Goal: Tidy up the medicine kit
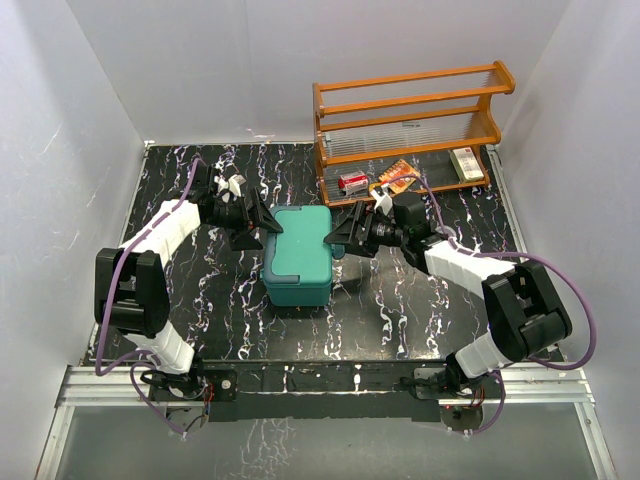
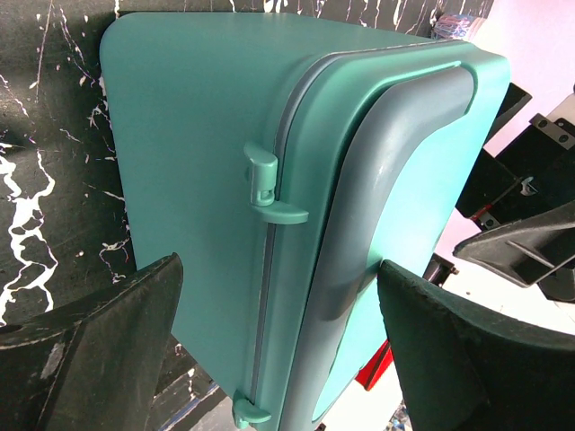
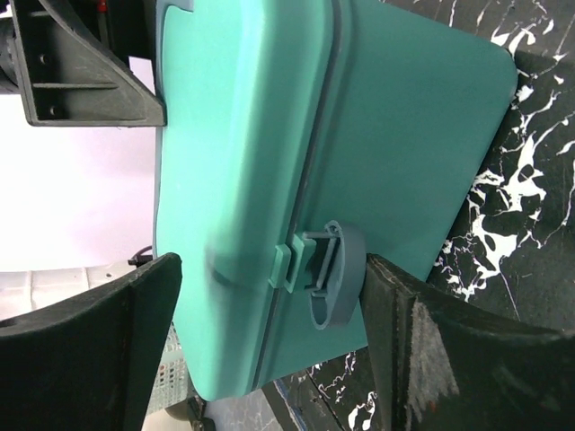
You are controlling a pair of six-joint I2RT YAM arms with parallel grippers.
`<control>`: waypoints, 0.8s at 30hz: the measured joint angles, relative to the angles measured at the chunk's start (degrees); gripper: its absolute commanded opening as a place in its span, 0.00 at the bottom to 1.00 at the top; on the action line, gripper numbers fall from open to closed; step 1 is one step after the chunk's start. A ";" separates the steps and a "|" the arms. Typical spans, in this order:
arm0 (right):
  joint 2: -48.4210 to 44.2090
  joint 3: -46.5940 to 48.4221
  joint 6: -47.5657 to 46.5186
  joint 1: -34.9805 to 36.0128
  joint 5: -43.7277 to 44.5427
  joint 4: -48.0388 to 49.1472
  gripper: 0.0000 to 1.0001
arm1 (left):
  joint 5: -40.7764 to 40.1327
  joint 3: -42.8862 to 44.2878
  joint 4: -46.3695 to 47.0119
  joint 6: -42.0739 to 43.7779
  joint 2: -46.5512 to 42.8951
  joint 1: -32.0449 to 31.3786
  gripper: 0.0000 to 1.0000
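Observation:
The medicine kit (image 1: pixel 298 256), a teal box with its lid closed, stands in the middle of the black marbled table. My left gripper (image 1: pixel 262 228) is open at its left side. In the left wrist view the kit (image 2: pixel 207 153) shows its hinge side and a grey lid handle (image 2: pixel 395 180), and the left gripper (image 2: pixel 278 269) has one finger on each side of that face. My right gripper (image 1: pixel 338 236) is open at the kit's right side. In the right wrist view the right gripper (image 3: pixel 271 265) straddles the kit (image 3: pixel 413 135), one finger right against the grey latch (image 3: pixel 334 274).
An orange wooden rack (image 1: pixel 410 110) stands at the back right. On its bottom shelf lie a red box (image 1: pixel 351 181), an orange packet (image 1: pixel 397 175) and a white box (image 1: pixel 466 161). White walls close in the table (image 1: pixel 200 320) on three sides.

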 measured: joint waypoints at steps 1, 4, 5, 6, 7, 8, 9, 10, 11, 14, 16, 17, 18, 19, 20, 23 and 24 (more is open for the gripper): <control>0.00 0.46 -0.11 0.00 -0.26 -0.59 0.70 | -0.02 0.00 0.02 -0.02 0.00 -0.02 0.87; 0.00 1.66 -0.61 0.00 -0.55 -1.99 0.65 | -0.13 0.00 0.02 -0.11 -0.09 -0.07 0.86; 0.00 1.99 -0.85 0.00 -0.52 -2.40 0.64 | -0.24 0.00 0.02 -0.15 -0.11 -0.09 0.86; 0.00 2.19 -1.05 0.00 -0.50 -2.67 0.63 | -0.26 0.00 0.02 -0.17 -0.13 -0.09 0.86; 0.00 2.45 -1.27 0.00 -0.50 -3.08 0.62 | -0.28 0.00 0.02 -0.20 -0.13 -0.09 0.86; 0.00 2.71 -1.57 0.00 -0.48 -3.63 0.61 | -0.28 0.00 0.02 -0.20 -0.13 -0.11 0.86; 0.00 2.91 -1.77 0.00 -0.48 -3.98 0.61 | -0.31 -0.02 0.02 -0.22 -0.13 -0.11 0.86; 0.00 3.08 -1.90 0.00 -0.48 -4.37 0.60 | -0.39 -0.02 0.02 -0.26 -0.13 -0.13 0.86; 0.00 3.32 -2.01 0.00 -0.48 -4.87 0.59 | -0.48 -0.02 0.00 -0.33 -0.15 -0.15 0.86; 0.00 3.76 -2.19 0.00 -0.52 -5.55 0.55 | -0.68 -0.02 0.00 -0.39 -0.17 -0.22 0.86; 0.00 3.96 -2.38 0.00 -0.52 -5.90 0.53 | -0.70 -0.04 0.02 -0.39 -0.17 -0.24 0.86; 0.00 3.98 -2.47 0.04 -0.52 -6.03 0.52 | -0.70 -0.04 0.02 -0.39 -0.17 -0.24 0.85; 0.00 4.00 -2.54 0.04 -0.59 -6.10 0.51 | -0.70 -0.04 0.00 -0.39 -0.17 -0.24 0.85; 0.00 4.09 -2.62 0.04 -0.59 -6.29 0.50 | -0.70 -0.04 0.02 -0.39 -0.17 -0.26 0.85; 0.00 4.17 -2.89 0.07 -0.57 -6.49 0.48 | -0.70 -0.04 0.02 -0.39 -0.17 -0.26 0.85; 0.00 4.44 -3.45 0.09 -0.44 -7.21 0.45 | -0.70 -0.04 0.02 -0.39 -0.17 -0.35 0.85; 0.00 4.61 -3.58 0.09 -0.37 -7.63 0.44 | -0.70 -0.04 0.00 -0.37 -0.17 -0.37 0.85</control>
